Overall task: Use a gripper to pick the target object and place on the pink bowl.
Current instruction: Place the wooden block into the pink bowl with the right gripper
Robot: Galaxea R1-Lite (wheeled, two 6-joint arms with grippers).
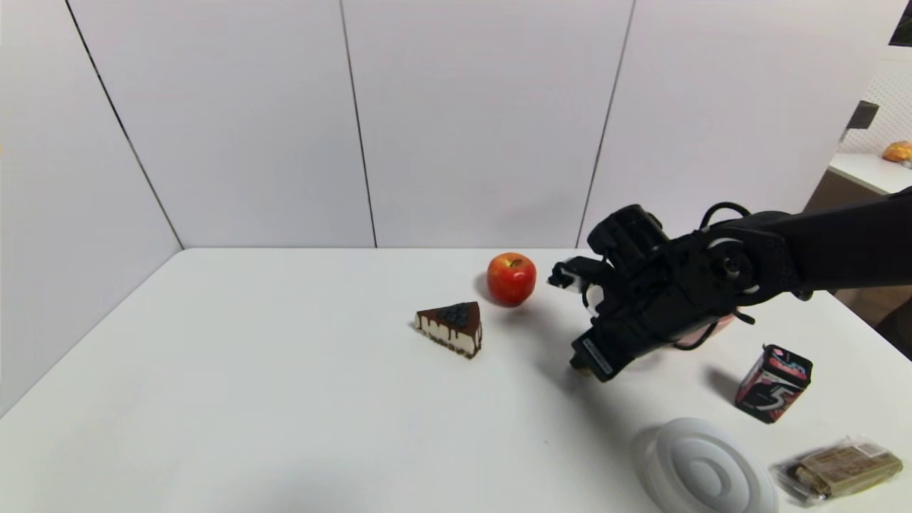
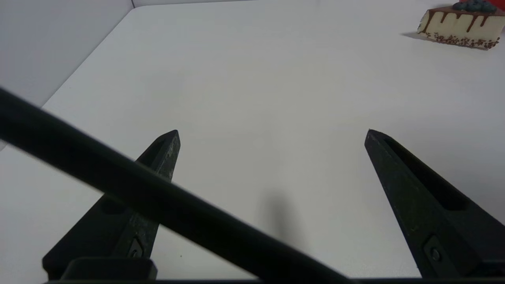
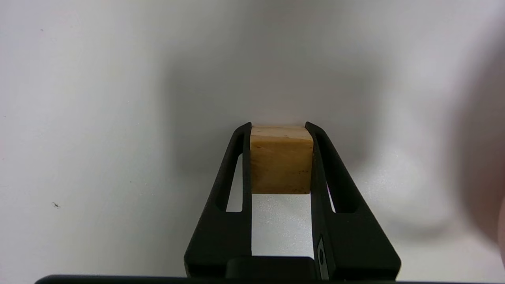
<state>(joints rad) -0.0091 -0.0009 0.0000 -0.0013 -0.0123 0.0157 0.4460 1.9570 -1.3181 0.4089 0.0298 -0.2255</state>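
The target object, a small tan wooden cube, sits between the two black fingers of my right gripper, which is shut on it at the table surface. In the head view that gripper points down at the table, right of centre, in front of the apple. Only a sliver of the cube shows at its tip. The pink bowl is almost wholly hidden behind the right arm; just a pink edge shows. My left gripper hangs open over bare table, holding nothing.
A red apple and a slice of chocolate-topped cake stand left of the right gripper. A dark gum box, a flat white lid and a wrapped snack bar lie near the front right. White walls close the back and left.
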